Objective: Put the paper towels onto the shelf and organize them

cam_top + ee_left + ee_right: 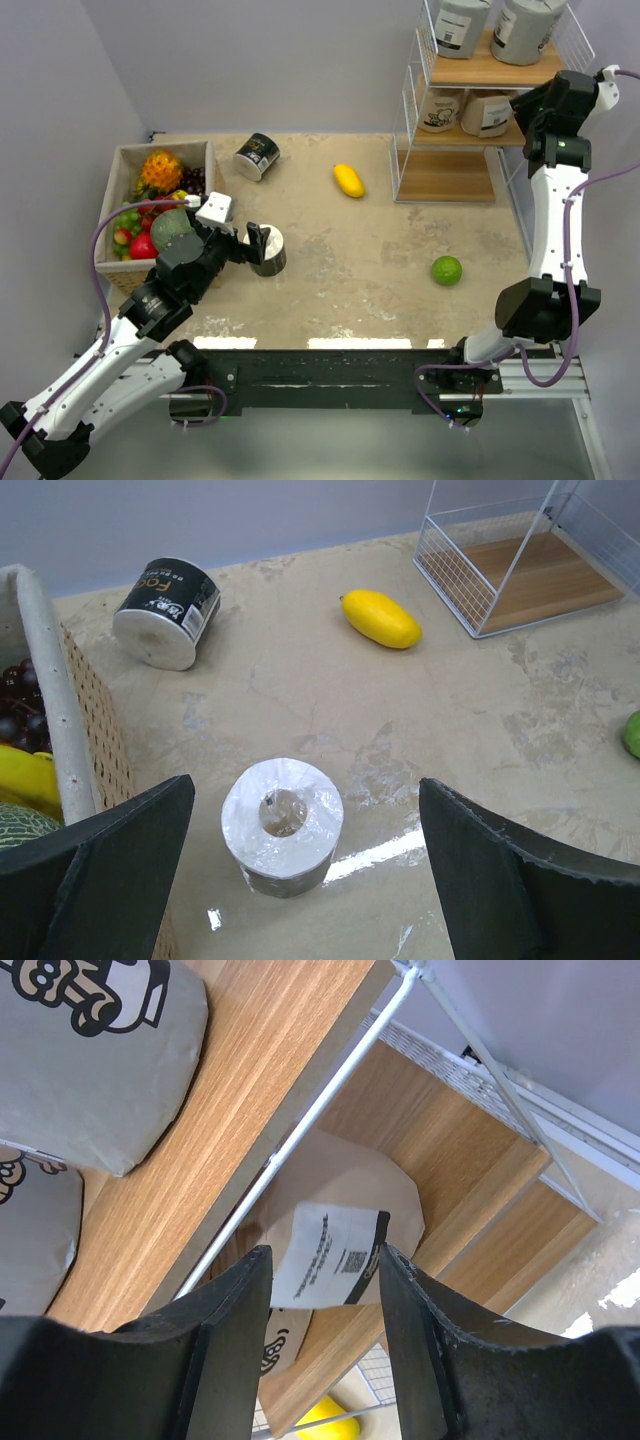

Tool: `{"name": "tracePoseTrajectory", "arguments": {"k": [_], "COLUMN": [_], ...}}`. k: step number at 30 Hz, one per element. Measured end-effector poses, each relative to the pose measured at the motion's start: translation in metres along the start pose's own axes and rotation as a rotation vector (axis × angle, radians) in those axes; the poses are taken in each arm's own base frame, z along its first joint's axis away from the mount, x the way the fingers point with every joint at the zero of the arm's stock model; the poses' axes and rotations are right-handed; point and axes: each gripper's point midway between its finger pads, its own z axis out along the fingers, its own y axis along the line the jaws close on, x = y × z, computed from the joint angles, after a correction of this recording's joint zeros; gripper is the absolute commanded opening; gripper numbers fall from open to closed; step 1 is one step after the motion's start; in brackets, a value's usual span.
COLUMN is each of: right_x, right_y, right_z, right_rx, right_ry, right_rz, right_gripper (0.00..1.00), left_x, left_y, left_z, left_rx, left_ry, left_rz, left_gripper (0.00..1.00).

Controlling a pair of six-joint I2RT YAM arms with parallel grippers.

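your left gripper (305,785) stood wide above and short of an upright roll (282,825), fingers clear of it. a black roll (165,610) lay on its side beyond. your right gripper (322,1260) was narrowly parted at the shelf (270,1080), a tan roll (340,1185) just ahead on the middle board and grey rolls (90,1070) on the top board.

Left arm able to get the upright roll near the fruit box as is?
Likely yes: left gripper is wide open and the upright roll stands below and beyond its fingers with nothing blocking. The fruit box wall is close beside one finger.
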Motion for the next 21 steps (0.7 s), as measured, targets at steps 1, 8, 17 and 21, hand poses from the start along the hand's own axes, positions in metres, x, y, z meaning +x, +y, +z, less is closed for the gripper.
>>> {"name": "tracePoseTrajectory", "arguments": {"k": [1,8,17,21], "right_x": [0.000,-0.003,0.026,0.067], "right_y": [0.000,0.002,-0.011,-0.024], "right_z": [0.000,-0.009,-0.054,-0.080], "right_rx": [0.001,-0.015,-0.089,-0.115], "right_ry": [-0.001,-0.002,0.103,0.203], "right_rz": [0.000,0.000,-0.047,-0.109], "right_gripper": [0.49,0.49,0.49,0.51], "left_x": [0.000,0.000,0.002,0.008], "left_y": [0.000,0.000,0.000,0.000], "left_z": [0.000,0.000,0.002,0.006], "left_rx": [0.000,0.000,-0.004,-0.008], "left_ry": [0.000,0.000,0.009,0.029], "left_rz": [0.000,0.000,0.003,0.009], "left_gripper": [1.00,1.00,1.00,1.00]}}
